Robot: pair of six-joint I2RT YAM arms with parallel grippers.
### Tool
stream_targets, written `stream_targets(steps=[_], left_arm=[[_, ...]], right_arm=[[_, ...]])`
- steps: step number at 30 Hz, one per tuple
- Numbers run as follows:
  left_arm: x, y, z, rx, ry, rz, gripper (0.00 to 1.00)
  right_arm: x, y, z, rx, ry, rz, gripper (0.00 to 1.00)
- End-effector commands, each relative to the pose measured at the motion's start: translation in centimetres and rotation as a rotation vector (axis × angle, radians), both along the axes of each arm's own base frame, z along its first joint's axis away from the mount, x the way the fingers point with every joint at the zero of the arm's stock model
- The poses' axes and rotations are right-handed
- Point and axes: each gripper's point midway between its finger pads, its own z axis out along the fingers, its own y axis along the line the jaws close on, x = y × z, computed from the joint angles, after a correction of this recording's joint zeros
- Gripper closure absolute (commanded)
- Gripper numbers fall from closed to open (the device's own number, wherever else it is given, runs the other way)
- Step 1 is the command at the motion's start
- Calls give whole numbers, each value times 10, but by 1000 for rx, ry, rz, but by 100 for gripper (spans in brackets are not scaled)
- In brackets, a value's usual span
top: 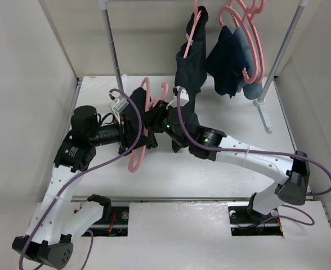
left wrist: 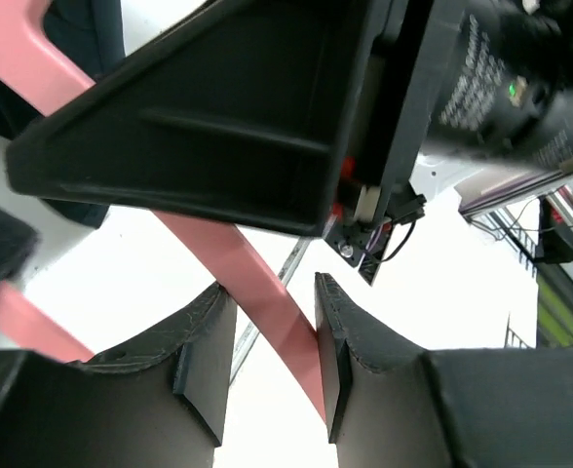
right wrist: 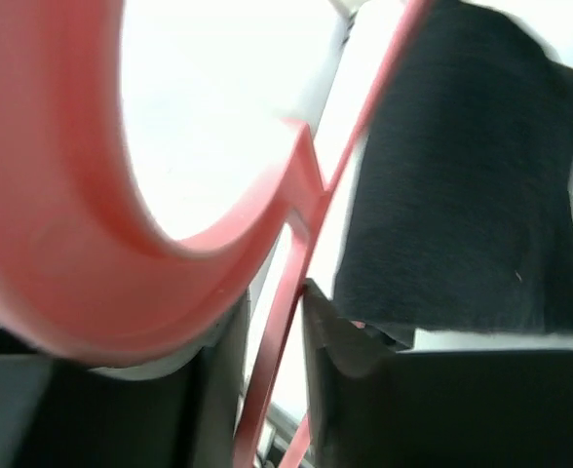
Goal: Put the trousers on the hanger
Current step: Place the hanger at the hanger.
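A pink hanger is held over the middle of the table, with the black trousers bunched over its upper part. My left gripper reaches it from the left. In the left wrist view its jaws stand apart with a flat bar of the hanger running slantwise between them. My right gripper reaches it from the right. Its jaws are nearly together on a thin hanger bar, under the big curved hook. Black cloth hangs just beyond.
A clothes rack with metal poles stands at the back. On it hang a long black garment, navy clothes, pale-blue clothes and spare pink hangers. White walls close in the left and right sides.
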Motion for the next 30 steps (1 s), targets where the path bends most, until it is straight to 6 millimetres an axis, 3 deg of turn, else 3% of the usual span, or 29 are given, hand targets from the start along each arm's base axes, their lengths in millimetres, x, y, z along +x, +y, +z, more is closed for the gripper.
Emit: stream_targets(steps=[1, 8, 11, 12, 13, 14, 16, 23, 26, 27, 29, 30], left_arm=[[-31, -8, 41, -96, -252, -200, 100], [-37, -9, 47, -133, -242, -222, 100], [-41, -9, 52, -145, -252, -231, 100], [-39, -10, 50, -147, -258, -231, 100], [-42, -10, 51, -152, -245, -245, 100], [-40, -9, 53, -153, -260, -235, 100], [-42, -9, 53, -158, -250, -246, 100], [-41, -7, 49, -157, -238, -245, 100], [-19, -3, 40, -101, -210, -117, 100], [-9, 0, 42, -72, -225, -71, 84], [-1, 0, 34, -30, -200, -56, 65], [0, 0, 39, -27, -203, -47, 58]], right_arm=[[1, -13, 70, 172, -111, 95, 64], [-11, 1, 80, 255, -146, 305, 49], [-16, 6, 69, 302, -114, 382, 48], [-18, 6, 76, 339, -135, 399, 54], [-16, 5, 73, 343, -142, 401, 73], [-15, -1, 75, 359, -162, 393, 84], [-17, 0, 71, 365, -170, 406, 99], [-15, -8, 73, 404, -171, 388, 100], [-14, -15, 71, 393, -140, 301, 100], [-11, -15, 68, 368, -123, 263, 100], [-11, -19, 68, 298, -88, 143, 100], [-11, -20, 69, 274, -89, 112, 100]])
